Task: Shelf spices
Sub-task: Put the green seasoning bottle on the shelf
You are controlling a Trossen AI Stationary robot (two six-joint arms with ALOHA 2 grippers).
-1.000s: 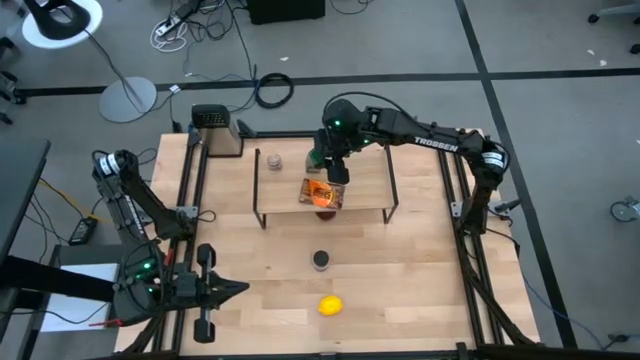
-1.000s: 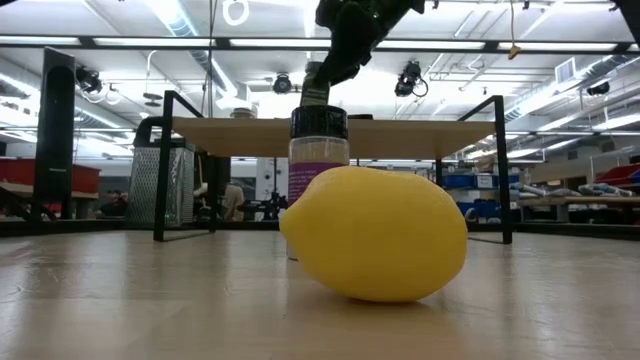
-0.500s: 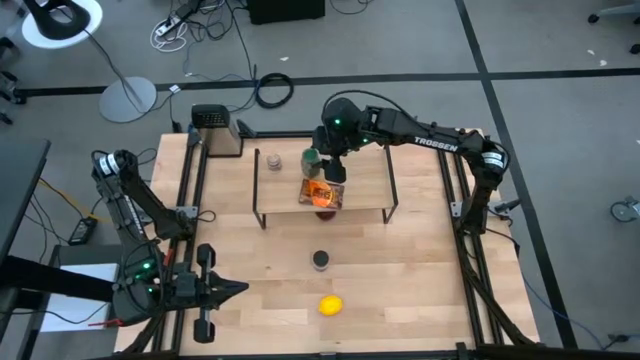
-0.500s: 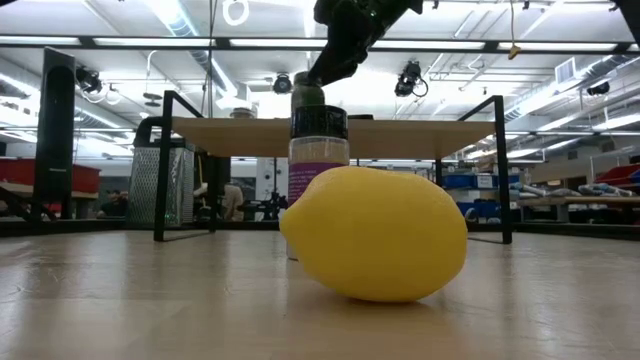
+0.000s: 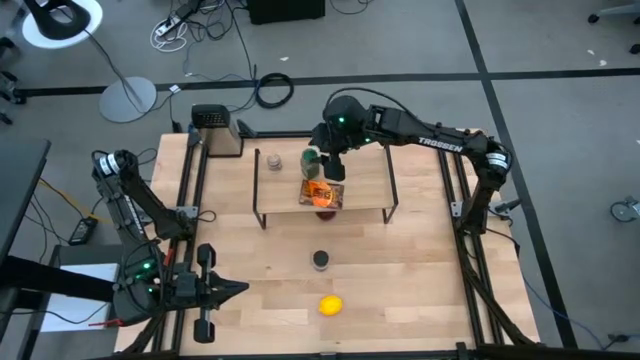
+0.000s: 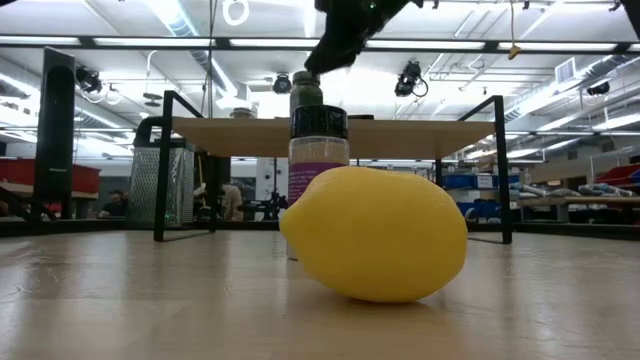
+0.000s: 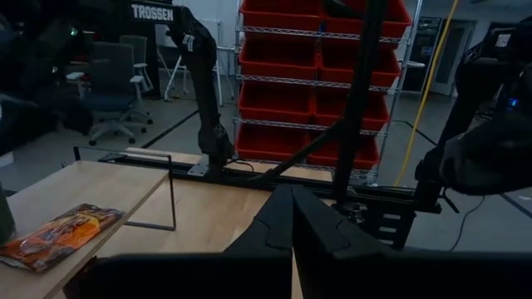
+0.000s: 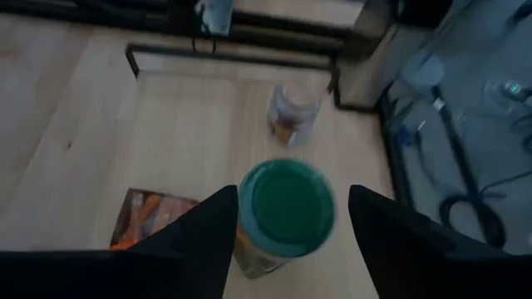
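My right end effector [image 8: 287, 220] hovers over the light wooden shelf [image 5: 365, 180], fingers spread clear of the green-lidded spice jar [image 8: 283, 212] standing there (beside the flat orange packet [image 5: 322, 193]). I judge it released; the purple black-lidded jar [image 5: 320, 260] waits on the table [image 5: 400, 290], and my left end effector [image 5: 235, 290] is parked, shut and empty.

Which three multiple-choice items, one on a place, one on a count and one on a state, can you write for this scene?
1. Where is the purple jar?
A. on the shelf
B. on the table
C. in a tool

2. How many spice items lie on the shelf?
A. one
B. two
C. three

3. The right tool is:
A. shut on the packet
B. open over the green jar
C. resting on the table

Key: B, the purple jar stands on the table before the shelf; C, beige jar, green jar, orange packet; B, the right tool has fingers spread either side of the lid.
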